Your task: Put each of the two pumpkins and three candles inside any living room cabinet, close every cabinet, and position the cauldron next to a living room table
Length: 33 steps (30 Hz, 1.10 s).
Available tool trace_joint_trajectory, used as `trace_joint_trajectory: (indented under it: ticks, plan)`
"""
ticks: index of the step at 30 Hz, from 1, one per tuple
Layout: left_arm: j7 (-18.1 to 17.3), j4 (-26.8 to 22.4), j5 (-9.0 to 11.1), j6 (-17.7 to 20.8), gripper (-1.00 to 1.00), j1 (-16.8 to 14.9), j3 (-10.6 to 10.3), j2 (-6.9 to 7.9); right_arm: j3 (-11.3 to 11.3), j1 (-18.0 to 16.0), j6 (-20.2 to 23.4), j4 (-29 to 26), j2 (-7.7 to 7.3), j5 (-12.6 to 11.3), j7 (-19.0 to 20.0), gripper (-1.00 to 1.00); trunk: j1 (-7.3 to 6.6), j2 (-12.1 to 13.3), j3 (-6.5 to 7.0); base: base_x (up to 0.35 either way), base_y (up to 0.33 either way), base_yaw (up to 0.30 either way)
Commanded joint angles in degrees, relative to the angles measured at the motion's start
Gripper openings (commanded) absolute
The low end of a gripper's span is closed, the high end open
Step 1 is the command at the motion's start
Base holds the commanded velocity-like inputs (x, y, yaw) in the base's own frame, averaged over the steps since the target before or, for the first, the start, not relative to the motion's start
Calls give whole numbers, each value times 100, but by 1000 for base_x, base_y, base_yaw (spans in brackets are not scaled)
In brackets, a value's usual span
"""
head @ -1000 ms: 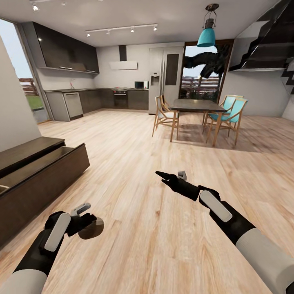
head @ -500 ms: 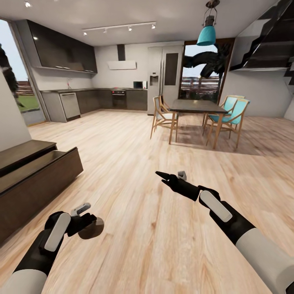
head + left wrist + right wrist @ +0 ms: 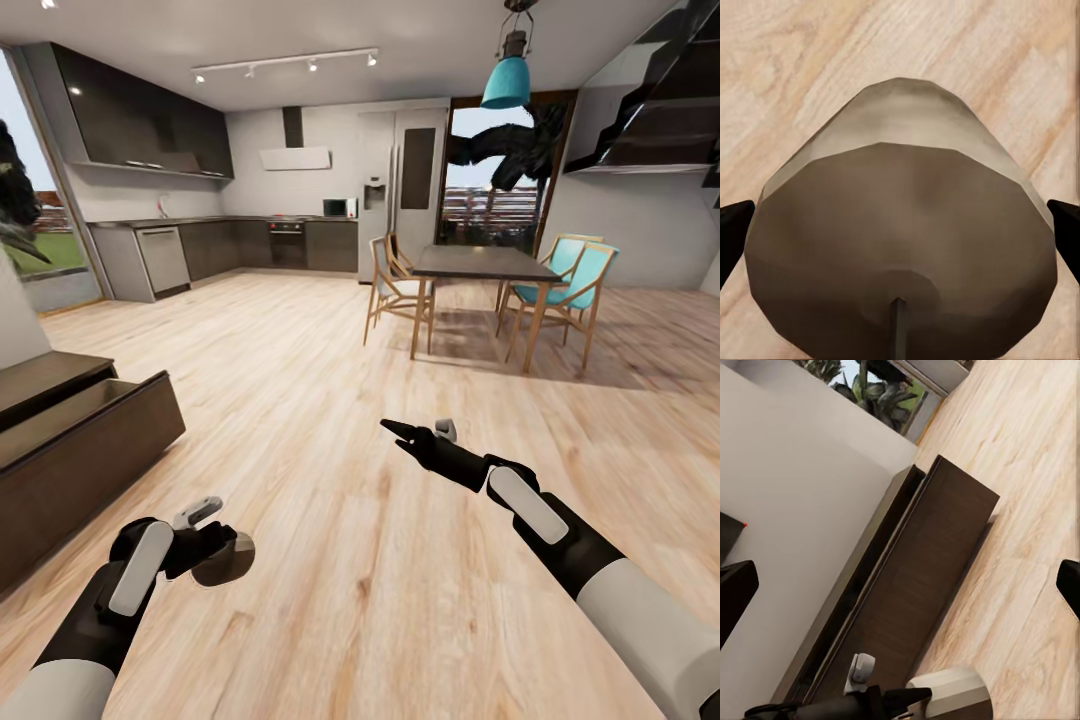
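A beige-tan candle with a thin wick sits between the fingers of my left gripper, which is shut on it. In the head view the left gripper holds the candle low over the wooden floor. The long dark-brown cabinet stands at the left with its drawer pulled out, pale inside; it is also in the right wrist view as the cabinet. My right gripper is open and holds nothing, pointing toward the cabinet. No pumpkins or cauldron are in sight.
A dark dining table with wooden and teal chairs stands ahead at the right. A grey kitchen runs along the back wall. A staircase rises at the far right. Wide wooden floor lies between.
The whole head view has shifted: the cabinet slides further left and the table a little nearer, so the camera moved. Both arms keep the same pose, and the candle stays held.
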Motion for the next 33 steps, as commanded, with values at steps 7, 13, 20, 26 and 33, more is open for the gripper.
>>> trace_joint_trajectory:
  ticks: [7,13,20,26,33]
  plan:
    - [55,-7,69,11,-100,-4,3,0,12,-5,15,-1,-5,-37,6,100,2,-2,-6,301,-121,0]
    - [57,-7,69,11,-100,-4,0,0,11,-5,13,1,-5,-37,6,100,2,-2,-6,301,-121,0]
    - [53,-7,69,11,-100,-4,1,0,15,-5,10,-1,-5,-37,6,100,2,-2,-6,301,-121,0]
    - [58,-7,69,11,-100,-4,4,0,10,-5,10,0,-5,-37,6,100,2,-2,-6,301,-121,0]
    - [60,-6,76,11,-100,-4,2,0,12,-5,10,1,-5,-37,6,100,2,-2,-6,307,-90,0]
